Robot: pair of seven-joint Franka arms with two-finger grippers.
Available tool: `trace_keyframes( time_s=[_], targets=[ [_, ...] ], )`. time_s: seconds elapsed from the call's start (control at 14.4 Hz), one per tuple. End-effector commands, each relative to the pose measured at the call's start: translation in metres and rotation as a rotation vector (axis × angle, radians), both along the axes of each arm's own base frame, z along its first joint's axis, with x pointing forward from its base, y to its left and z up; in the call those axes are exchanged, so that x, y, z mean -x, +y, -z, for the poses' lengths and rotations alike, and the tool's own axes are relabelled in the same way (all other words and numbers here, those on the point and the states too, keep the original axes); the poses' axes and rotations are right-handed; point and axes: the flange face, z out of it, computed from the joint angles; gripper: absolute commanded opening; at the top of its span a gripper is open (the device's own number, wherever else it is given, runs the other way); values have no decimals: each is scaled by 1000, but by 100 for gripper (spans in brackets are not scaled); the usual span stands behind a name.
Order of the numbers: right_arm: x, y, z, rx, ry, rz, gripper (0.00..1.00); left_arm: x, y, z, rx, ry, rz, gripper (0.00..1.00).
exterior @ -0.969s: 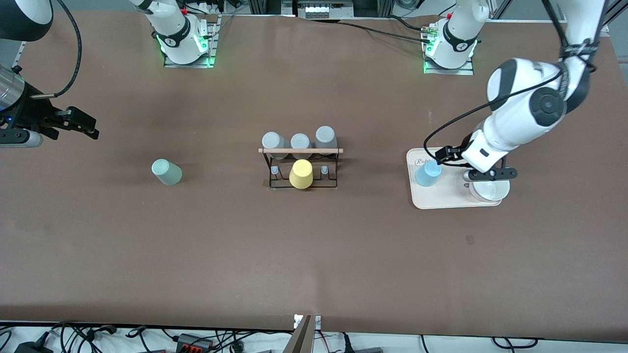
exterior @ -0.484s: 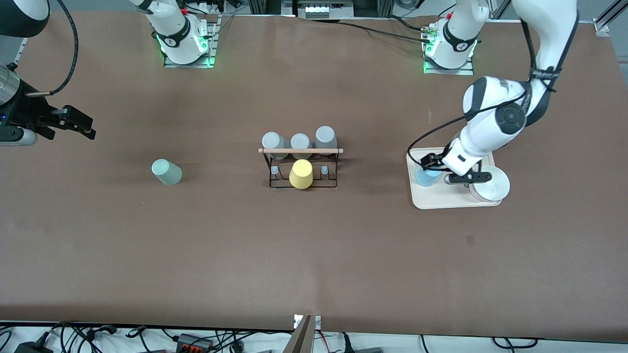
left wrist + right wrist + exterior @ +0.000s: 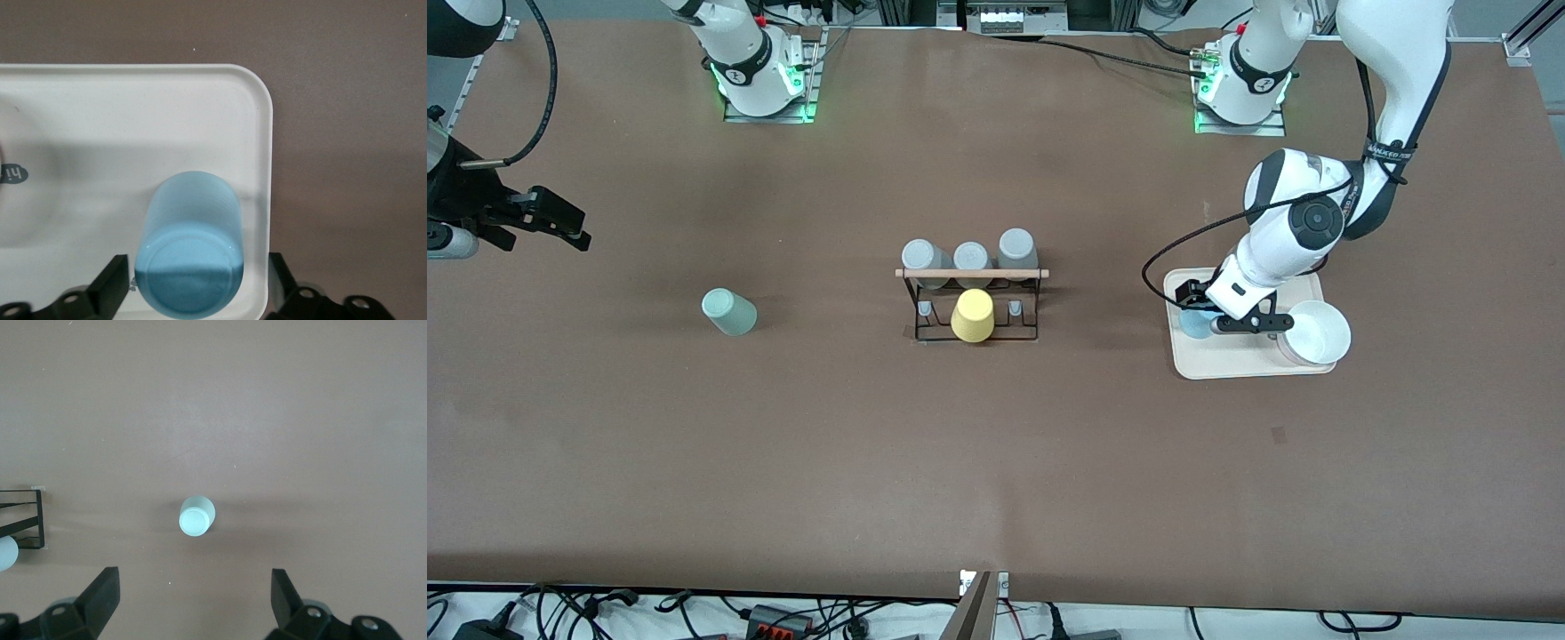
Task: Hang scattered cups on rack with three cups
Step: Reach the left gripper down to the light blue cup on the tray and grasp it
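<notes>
The light blue cup [image 3: 1190, 325] stands on a cream tray [image 3: 1258, 365] toward the left arm's end of the table. My left gripper [image 3: 1199, 315] is low over it, open. In the left wrist view the blue cup [image 3: 190, 260] sits between the two fingers [image 3: 111, 285], with a gap on each side. The mint green cup [image 3: 729, 312] stands on the table toward the right arm's end. My right gripper [image 3: 559, 222] is open and empty, high over that end of the table. The right wrist view shows the mint cup [image 3: 197, 515] and a corner of the rack [image 3: 25, 520]. The black rack [image 3: 971, 274] stands mid-table.
A yellow tumbler [image 3: 972, 316] sits on the rack's row nearer the front camera. Three grey tumblers [image 3: 970, 256] sit on its row nearer the bases. A white bowl [image 3: 1318, 333] stands on the tray beside the blue cup.
My left arm has come down and moved toward the rack, bringing its open gripper around the blue cup. My right gripper has drifted slightly toward the table's end.
</notes>
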Motion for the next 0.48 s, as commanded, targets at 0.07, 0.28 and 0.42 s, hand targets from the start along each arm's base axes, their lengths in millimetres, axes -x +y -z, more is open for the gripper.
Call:
trace_keyframes(
  time_s=[0.07, 0.28, 0.42],
  targets=[
    [7, 0, -2, 2, 1, 4, 100, 2, 4, -3, -17, -16, -2, 70],
    [10, 0, -2, 4, -2, 4, 100, 0, 5, -7, -17, -16, -3, 50],
    [14, -1, -2, 5, -8, 5, 100, -8, 6, -18, -19, -16, -6, 37]
  ],
)
